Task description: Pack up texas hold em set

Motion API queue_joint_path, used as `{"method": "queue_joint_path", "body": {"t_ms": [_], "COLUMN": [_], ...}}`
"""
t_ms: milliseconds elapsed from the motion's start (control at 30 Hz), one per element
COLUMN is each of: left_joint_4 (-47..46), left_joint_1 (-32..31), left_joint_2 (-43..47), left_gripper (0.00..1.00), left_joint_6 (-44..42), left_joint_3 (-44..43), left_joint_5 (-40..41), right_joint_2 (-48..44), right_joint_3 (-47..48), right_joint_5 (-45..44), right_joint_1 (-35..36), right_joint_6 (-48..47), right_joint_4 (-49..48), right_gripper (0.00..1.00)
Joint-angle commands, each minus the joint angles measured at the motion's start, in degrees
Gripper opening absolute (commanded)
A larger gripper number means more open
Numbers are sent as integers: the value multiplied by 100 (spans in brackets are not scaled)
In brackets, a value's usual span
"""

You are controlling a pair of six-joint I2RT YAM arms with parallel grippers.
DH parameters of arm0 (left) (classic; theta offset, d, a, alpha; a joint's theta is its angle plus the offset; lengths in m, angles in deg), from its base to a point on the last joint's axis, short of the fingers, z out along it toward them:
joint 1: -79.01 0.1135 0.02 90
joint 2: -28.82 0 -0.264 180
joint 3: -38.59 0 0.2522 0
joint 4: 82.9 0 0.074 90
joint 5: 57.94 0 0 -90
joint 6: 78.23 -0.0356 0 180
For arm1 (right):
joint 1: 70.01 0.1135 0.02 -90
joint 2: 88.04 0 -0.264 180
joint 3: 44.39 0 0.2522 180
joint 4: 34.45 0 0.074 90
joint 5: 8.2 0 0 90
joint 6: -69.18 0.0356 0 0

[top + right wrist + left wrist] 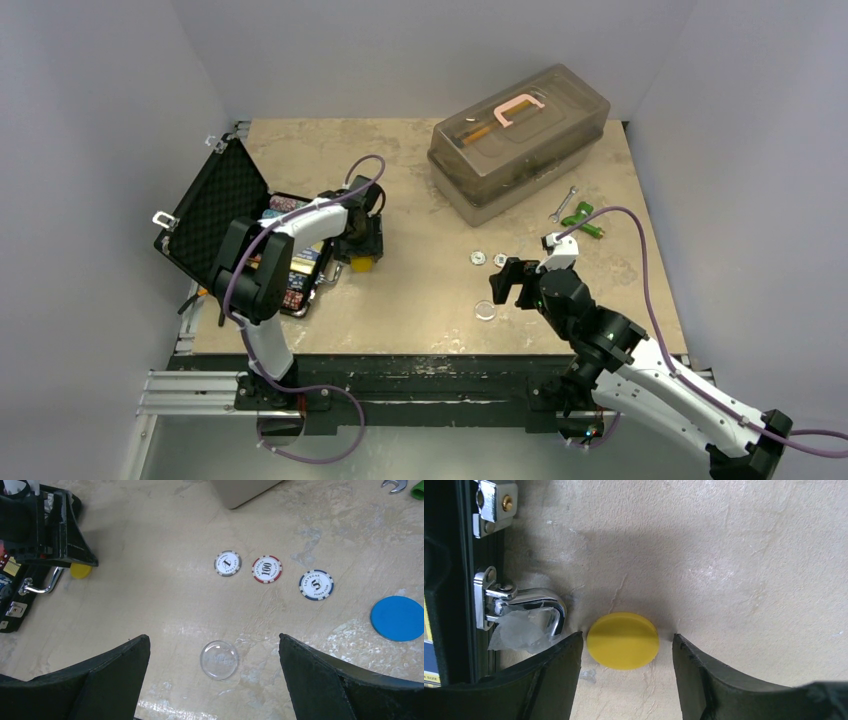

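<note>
- We see the black briefcase [213, 205] open at the table's 9 o'clock edge, its lid raised.
- Our left gripper [626, 638] stands open with a finger on each side of the yellow disc [623, 642], touching neither side. The case's chrome handle [536, 599] lies at the disc's 10 o'clock.
- Our right gripper [214, 639] gapes wide above the clear disc [219, 659]. Three chips [266, 569] lie toward 12 o'clock and the blue disc [397, 618] at 3 o'clock.

A table [420, 290] with a beige, marbled stone-look top fills the middle, closed in by a plain pale grey back wall [400, 50], left wall [90, 150] and right wall [760, 130]. A black strip [430, 365] runs along its near edge, with an aluminium rail [190, 392] below at the left. The light is soft and even, casting only faint shadows.
</note>
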Motion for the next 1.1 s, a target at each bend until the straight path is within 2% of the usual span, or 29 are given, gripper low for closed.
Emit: {"method": "queue_joint_path", "body": {"t_ms": [0, 533, 867, 1067], "left_joint_4": [-50, -76, 98, 340], "left_joint_1": [55, 46, 45, 61], "left_joint_2": [-193, 120, 559, 722], "left_gripper": [62, 38, 35, 35], "left_joint_6": [7, -44, -52, -119], "left_joint_3": [-199, -30, -212, -381], "left_joint_5": [73, -147, -333, -148], "right_joint_2": [-38, -54, -76, -77], "right_joint_3": [1, -12, -21, -21], "right_joint_5": [31, 25, 23, 34], "right_joint_1": [-31, -26, -29, -31], "right_joint_6": [50, 57, 59, 58], "right_joint_4": [-187, -187, -203, -195], "right_gripper": [99, 99, 99, 99]}}
